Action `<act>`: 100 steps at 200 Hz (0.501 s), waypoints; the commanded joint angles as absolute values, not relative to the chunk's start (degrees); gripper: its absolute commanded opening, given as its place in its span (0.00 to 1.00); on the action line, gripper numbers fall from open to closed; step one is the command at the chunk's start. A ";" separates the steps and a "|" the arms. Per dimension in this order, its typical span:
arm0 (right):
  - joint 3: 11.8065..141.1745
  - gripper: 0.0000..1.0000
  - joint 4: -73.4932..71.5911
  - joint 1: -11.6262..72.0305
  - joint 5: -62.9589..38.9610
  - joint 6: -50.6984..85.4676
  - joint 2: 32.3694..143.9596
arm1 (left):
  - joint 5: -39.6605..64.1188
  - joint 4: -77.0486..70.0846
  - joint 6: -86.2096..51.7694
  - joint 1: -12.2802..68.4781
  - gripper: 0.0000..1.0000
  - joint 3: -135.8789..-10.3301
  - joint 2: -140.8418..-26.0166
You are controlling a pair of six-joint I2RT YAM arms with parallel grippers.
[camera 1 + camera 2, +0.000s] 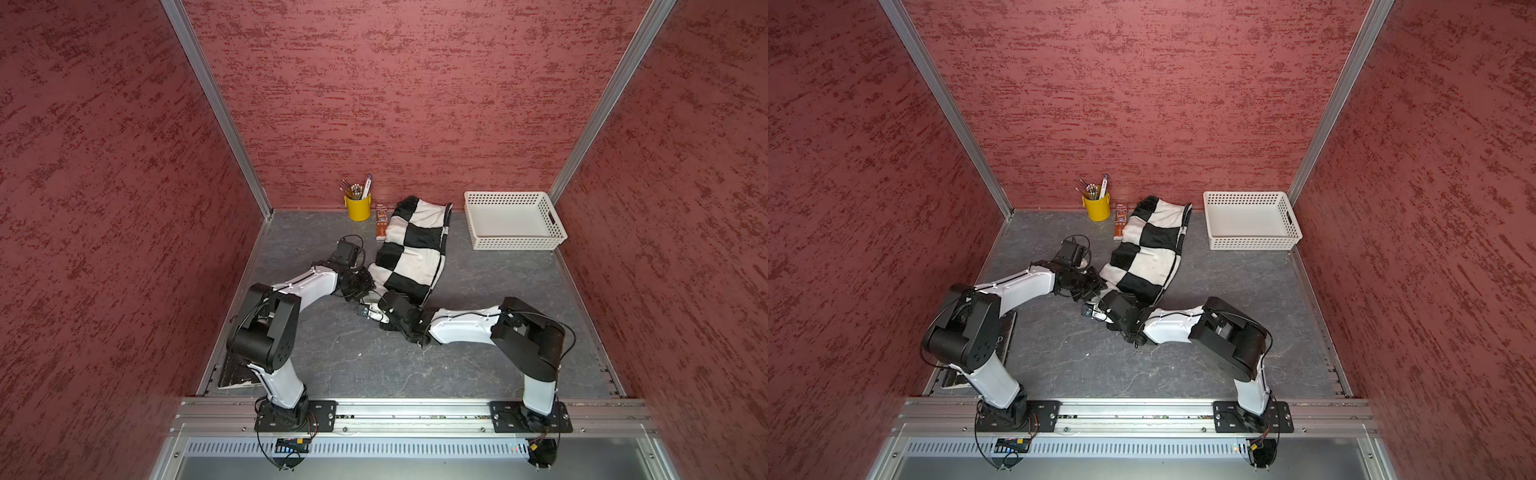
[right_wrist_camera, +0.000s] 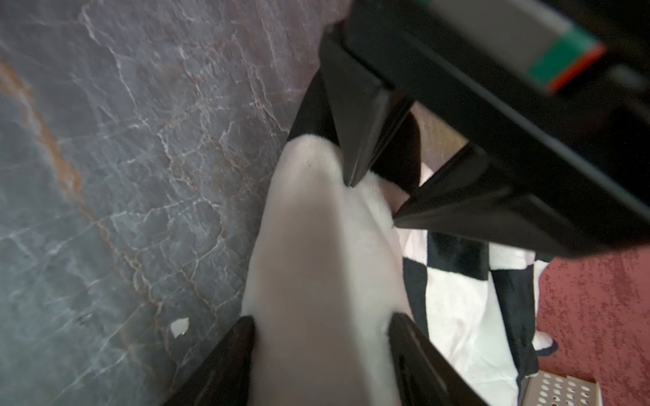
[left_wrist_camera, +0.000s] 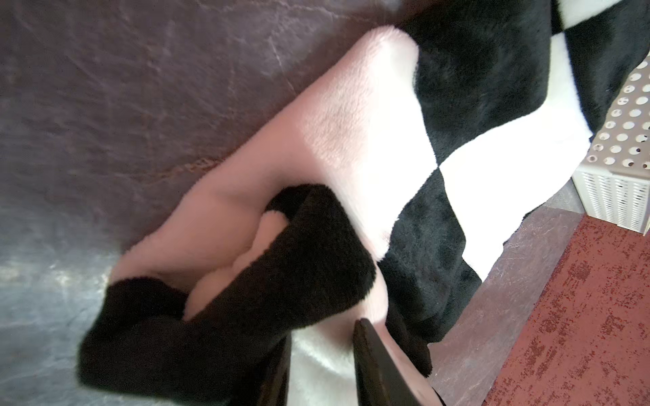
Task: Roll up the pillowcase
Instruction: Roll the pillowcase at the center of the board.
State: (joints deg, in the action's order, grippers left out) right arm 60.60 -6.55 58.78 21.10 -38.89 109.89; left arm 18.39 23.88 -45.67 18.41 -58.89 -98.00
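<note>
The left hand (image 3: 322, 342) pinches a corner of the pillowcase (image 1: 415, 249). The right hand (image 2: 322, 327) stands open astride a white fold.

A dark grey, marble-veined tabletop (image 1: 490, 291) sits inside red textured walls (image 1: 395, 83). Against the back wall stands a yellow cup (image 1: 358, 210) holding pencils (image 1: 354, 190). Just beside it lies a small orange packet (image 1: 380, 225). A white perforated basket (image 1: 515, 244) fills the far right corner. A flat dark board (image 1: 237, 372) lies at the near left edge.
</note>
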 commanded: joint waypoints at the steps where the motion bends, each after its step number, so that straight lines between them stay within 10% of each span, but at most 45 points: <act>1: 61.31 0.59 -9.17 58.54 24.02 -39.73 111.98 | 18.62 23.27 -45.50 17.60 0.34 -59.64 -97.66; 56: 62.77 0.01 0.56 57.64 18.94 -31.66 112.38 | 19.42 24.47 -44.53 15.16 0.35 -59.89 -94.76; 100: 66.35 0.00 11.43 57.11 2.30 -19.42 106.48 | 20.35 27.76 -41.64 9.78 0.40 -59.87 -86.60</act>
State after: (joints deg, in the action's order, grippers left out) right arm 64.86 3.03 57.76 14.26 -28.75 110.87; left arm 19.66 25.67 -44.49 12.67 -58.89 -91.70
